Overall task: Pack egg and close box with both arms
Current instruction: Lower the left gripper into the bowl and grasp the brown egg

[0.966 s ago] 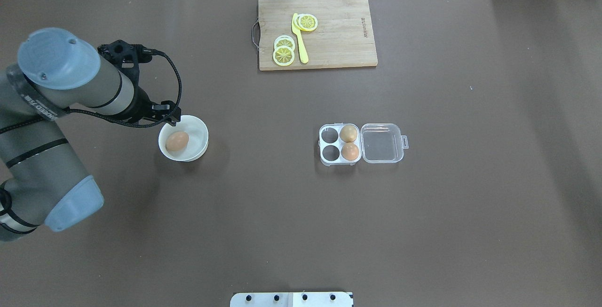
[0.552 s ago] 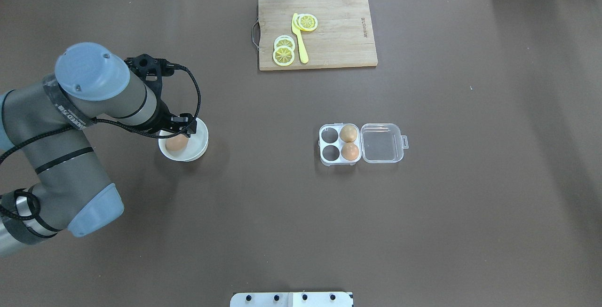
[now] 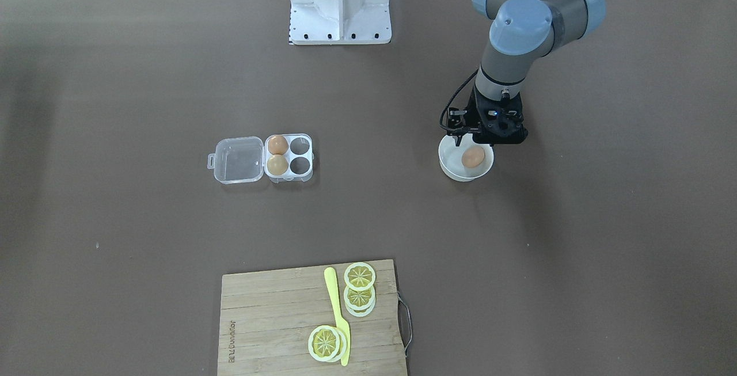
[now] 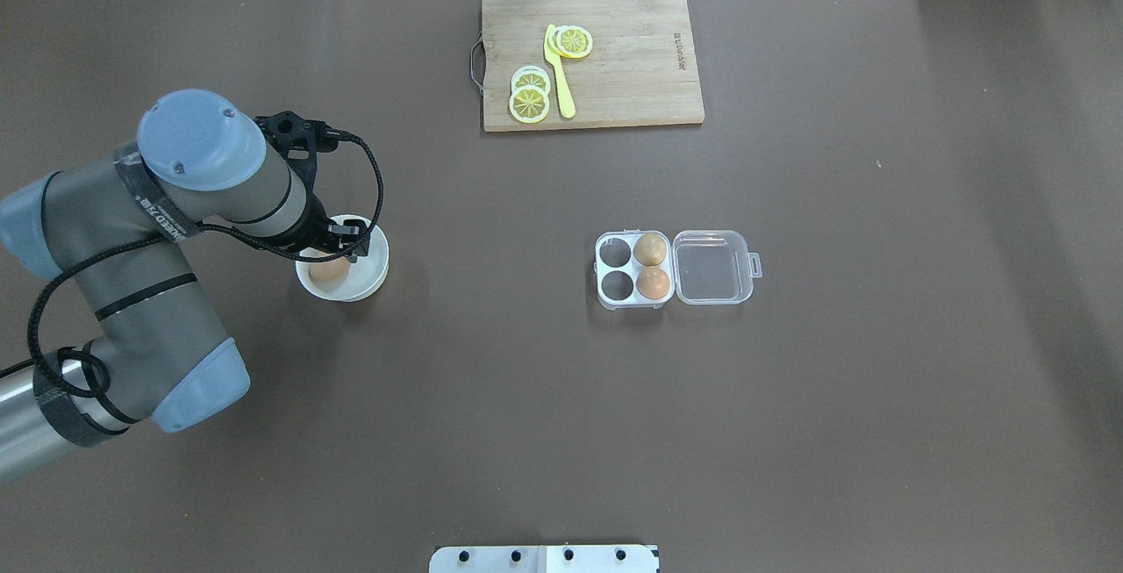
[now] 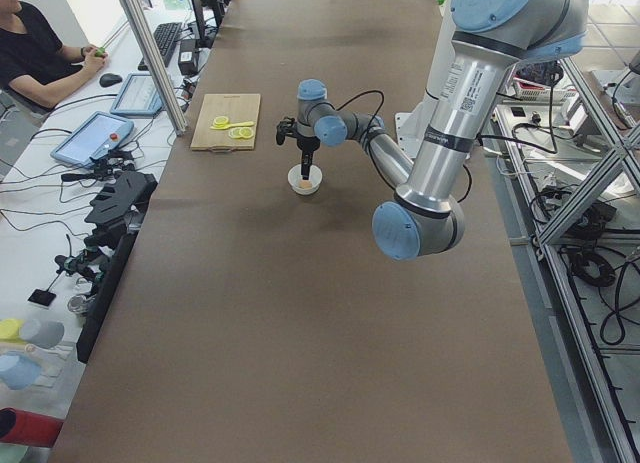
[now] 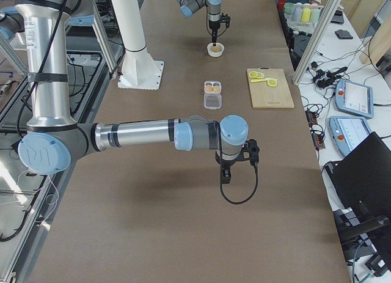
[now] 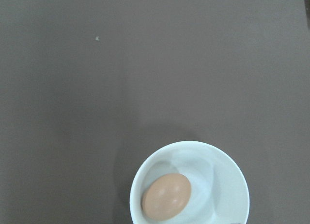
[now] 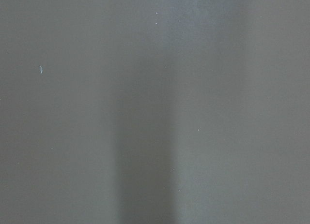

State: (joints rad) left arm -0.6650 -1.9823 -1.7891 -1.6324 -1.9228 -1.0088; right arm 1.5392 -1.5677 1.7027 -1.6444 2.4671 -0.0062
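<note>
Reaching for the egg [image 3: 473, 157], lying in the white bowl [image 3: 448, 167] on the worktop's left, well apart from the open box [image 3: 239, 160]. Hovering the left gripper [image 3: 482, 140] just above it, holding nothing; not showing how far open. Next, probably calling for lowering around the egg, closing gently.

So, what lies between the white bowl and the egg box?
Nothing: in the overhead view, only bare brown table separates the bowl from the box.
</note>
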